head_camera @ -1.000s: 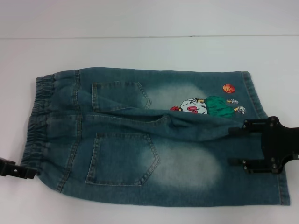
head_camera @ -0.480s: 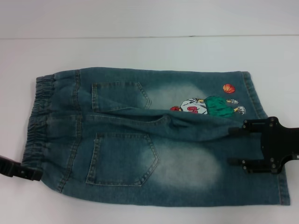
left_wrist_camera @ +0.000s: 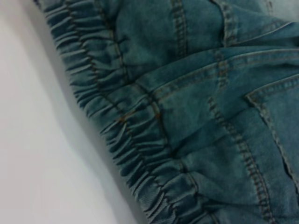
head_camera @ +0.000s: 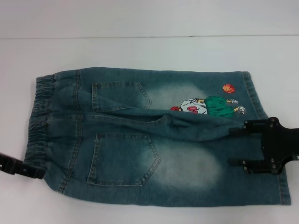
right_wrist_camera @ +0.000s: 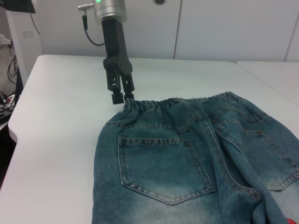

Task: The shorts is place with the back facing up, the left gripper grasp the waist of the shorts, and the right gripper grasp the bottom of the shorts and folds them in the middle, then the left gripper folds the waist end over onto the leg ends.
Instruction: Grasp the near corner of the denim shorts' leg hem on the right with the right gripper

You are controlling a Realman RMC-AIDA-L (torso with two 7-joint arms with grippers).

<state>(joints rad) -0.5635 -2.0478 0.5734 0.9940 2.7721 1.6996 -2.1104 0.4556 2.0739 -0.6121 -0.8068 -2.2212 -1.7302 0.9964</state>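
a plain white table (head_camera: 140, 46) fills the scene, with pale cabinet doors behind it in the right wrist view. the left gripper (right_wrist_camera: 122, 95) hangs at the near-left corner of the shorts (head_camera: 154, 140), at about eight o'clock in the head view, its black body (head_camera: 21, 168) poking in from the frame edge. in the right wrist view its two fingers (right_wrist_camera: 115, 88) point down, tips close together and right at the ruffled edge of the waist of the shorts (right_wrist_camera: 182, 102); whether they pinch cloth i cannot tell. the left wrist view shows only the gathered elastic band (left_wrist_camera: 126, 135) close up, lying on white.

the right gripper (head_camera: 236, 145) sits at about four o'clock in the head view, its black body (head_camera: 268, 147) over the near leg by the bottom of the shorts (head_camera: 282, 191). its upper finger (head_camera: 240, 129) hovers above the raised denim fold; the lower one (head_camera: 238, 162) hovers apart from it above the flat leg, so the jaws stand spread, with a gap between them.

the shorts lie back up across the table's middle, waist toward nine o'clock, leg ends toward three. two patch pockets (head_camera: 124, 158) show. a ridge of denim (head_camera: 187, 122) runs between the legs. the cartoon player patch (head_camera: 205, 106) and orange basketball (head_camera: 228, 88) sit on the far leg, at about two o'clock.
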